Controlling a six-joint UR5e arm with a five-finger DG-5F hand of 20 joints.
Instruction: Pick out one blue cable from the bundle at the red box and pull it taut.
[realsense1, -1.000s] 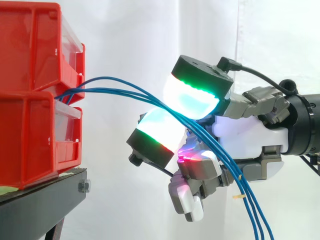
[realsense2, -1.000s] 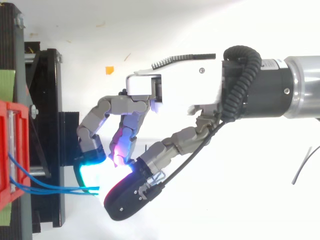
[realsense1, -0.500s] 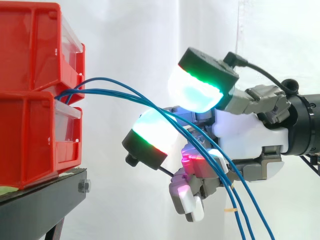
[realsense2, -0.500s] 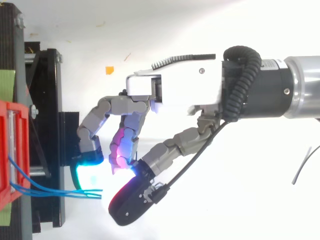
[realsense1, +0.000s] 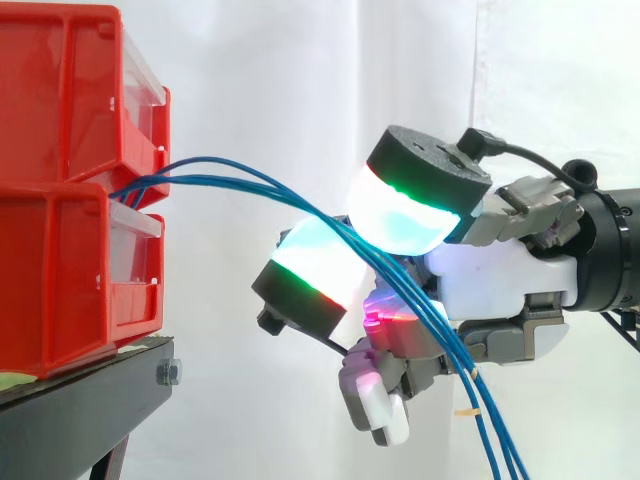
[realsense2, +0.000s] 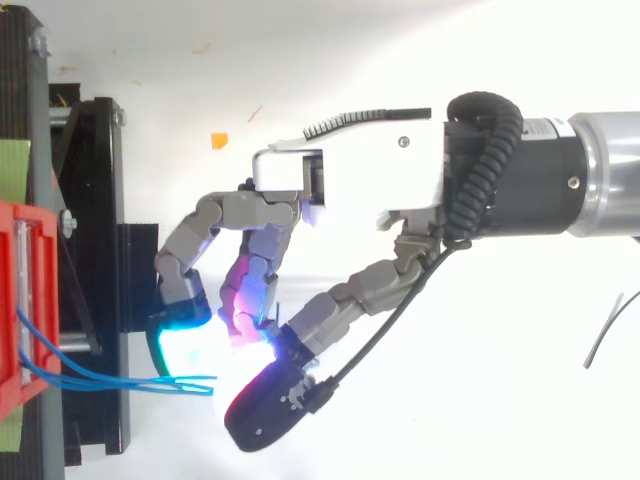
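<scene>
Several thin blue cables (realsense1: 250, 180) come out between the two stacked red bins (realsense1: 60, 150) at the left and arc down to the right. They pass between the hand's upper glowing pad (realsense1: 410, 205) and its lower one (realsense1: 315, 265), then hang past the bottom edge. My hand (realsense1: 500, 275) reaches in from the right, open, with the thumb spread away from the bent fingers. In the top view the cables (realsense2: 100, 380) run from the red bin (realsense2: 15, 300) into the gap between the cyan fingertip (realsense2: 178, 335) and the dark-backed thumb pad (realsense2: 265, 420). No pad visibly presses on them.
The bins sit on a black stand (realsense1: 90, 400) at the lower left, before a white curtain. From above, the stand's black frame (realsense2: 100, 200) lies just left of the fingers. A small orange scrap (realsense2: 218, 140) and a thin dark wire (realsense2: 605, 330) lie on the white floor.
The thumb pad has swung away from the finger pads, widening the gap around the cables. The cables dipped, then rose a little. The arm has stayed in place.
</scene>
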